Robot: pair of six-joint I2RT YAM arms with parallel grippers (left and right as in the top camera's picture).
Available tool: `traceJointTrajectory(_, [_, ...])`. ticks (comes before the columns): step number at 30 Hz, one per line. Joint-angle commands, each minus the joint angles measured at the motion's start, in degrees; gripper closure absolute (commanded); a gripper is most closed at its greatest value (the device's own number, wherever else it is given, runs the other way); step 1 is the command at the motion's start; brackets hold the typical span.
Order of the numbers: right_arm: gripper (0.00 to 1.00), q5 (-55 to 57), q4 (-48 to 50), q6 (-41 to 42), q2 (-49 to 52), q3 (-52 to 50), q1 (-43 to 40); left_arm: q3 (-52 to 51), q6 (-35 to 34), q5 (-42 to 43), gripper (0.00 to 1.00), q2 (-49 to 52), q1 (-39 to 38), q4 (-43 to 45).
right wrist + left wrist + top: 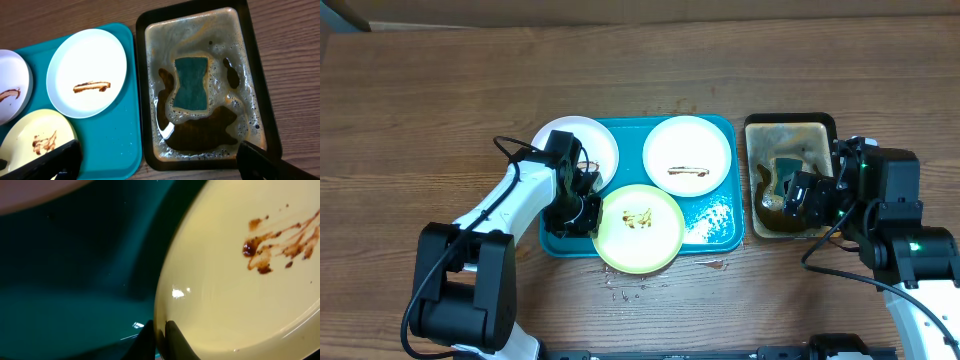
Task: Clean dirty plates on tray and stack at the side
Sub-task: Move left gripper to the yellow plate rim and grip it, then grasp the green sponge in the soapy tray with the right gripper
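The teal tray (pixel 715 228) holds three plates. A yellow-green plate (pixel 640 238) with brown smears lies at its front and overhangs the front rim. My left gripper (pixel 587 208) is shut on that plate's left rim; in the left wrist view the fingers (pixel 161 339) pinch the plate's edge (pixel 240 305) over the tray (pixel 75 280). A white plate (pixel 688 150) with a brown streak lies at the back right. Another white plate (pixel 592 138) lies at the back left, partly under my left arm. My right gripper (pixel 798 195) is open and empty over the black tray.
A black tray (pixel 790 124) of brown foamy liquid stands right of the teal tray, with a green sponge (pixel 191 82) lying in it. Droplets lie on the wooden table in front of the teal tray. In the right wrist view my fingers (pixel 157 161) are spread wide, high above the trays.
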Motion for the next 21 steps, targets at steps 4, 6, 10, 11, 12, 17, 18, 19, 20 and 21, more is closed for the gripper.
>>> traceJointTrajectory(4, [0.02,-0.33,0.55,0.04,-0.28,1.79,0.22,1.11,-0.22,-0.79,0.96,0.37,-0.17,0.22])
traceJointTrajectory(6, [0.07,-0.33,1.38,0.04,-0.28,1.79,0.22,1.11,-0.22,-0.79,0.96,0.37,-0.17,0.26])
traceJointTrajectory(10, [0.22,-0.35,2.29,0.07,0.50,2.49,0.22,1.11,-1.57,-0.74,0.96,0.37,-0.17,0.83])
traceJointTrajectory(11, [0.23,-0.35,1.95,0.07,1.20,3.19,0.22,1.11,-1.84,-0.70,0.96,0.37,-0.17,0.90])
traceJointTrajectory(12, [0.23,-0.35,1.22,0.07,2.40,4.42,0.22,1.11,-1.95,-0.61,0.96,0.37,-0.17,0.94])
traceJointTrajectory(17, [0.23,-0.33,-2.43,0.04,10.78,11.06,0.22,1.11,-1.95,-0.61,0.96,0.37,-0.17,1.05])
traceJointTrajectory(18, [0.23,-0.33,-2.69,0.04,12.66,11.87,0.22,1.11,-1.95,-0.61,0.96,0.37,-0.17,1.05])
traceJointTrajectory(19, [0.23,-0.33,-2.64,0.04,14.51,12.33,0.22,1.11,-1.95,-0.61,0.96,0.37,-0.17,1.05])
traceJointTrajectory(20, [0.23,-0.33,-2.29,0.04,16.68,12.55,0.22,1.11,-1.97,-0.59,0.96,0.37,-0.17,1.05])
traceJointTrajectory(21, [0.23,-0.26,-1.88,0.07,18.80,12.55,0.22,1.11,-2.01,-0.59,0.96,0.37,-0.17,1.03])
